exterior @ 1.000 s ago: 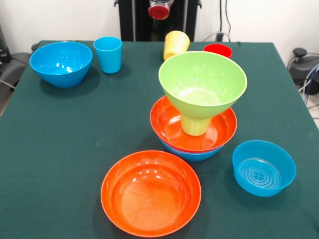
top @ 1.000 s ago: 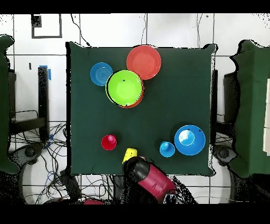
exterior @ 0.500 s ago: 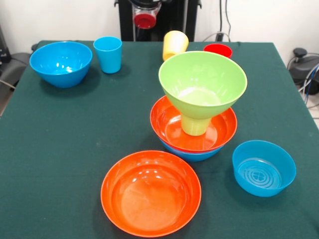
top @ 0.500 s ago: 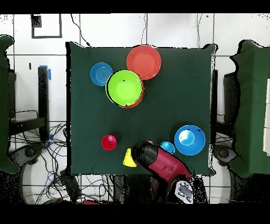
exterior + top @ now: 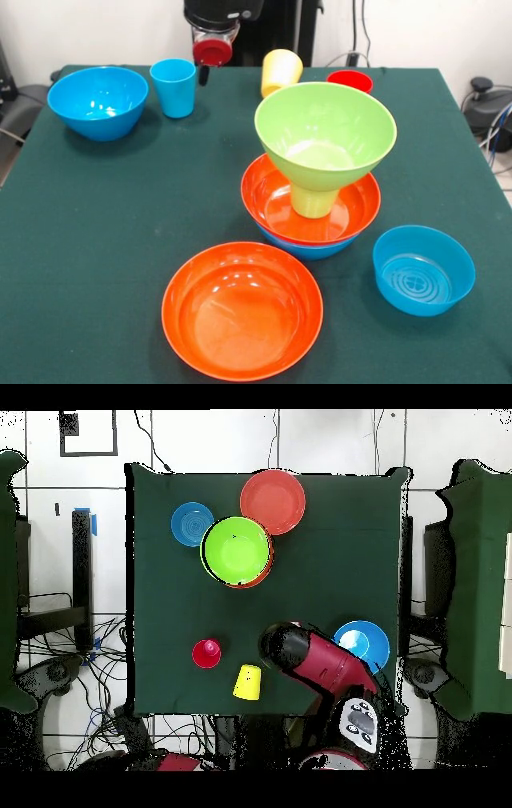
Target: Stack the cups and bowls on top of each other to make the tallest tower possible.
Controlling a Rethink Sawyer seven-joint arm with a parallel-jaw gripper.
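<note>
Arm's reaching in low at the table's back edge, gripper (image 5: 210,50) hanging just right of the blue cup (image 5: 174,87); can't tell its state. The tower (image 5: 320,172) stands well in front, open cloth (image 5: 120,224) between.

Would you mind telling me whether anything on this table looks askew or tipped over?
Yes: the yellow plastic cup at the far edge leans over instead of standing upright like the blue plastic cup. The glossy lime green bowl perched on a yellow cup looks level.
</note>
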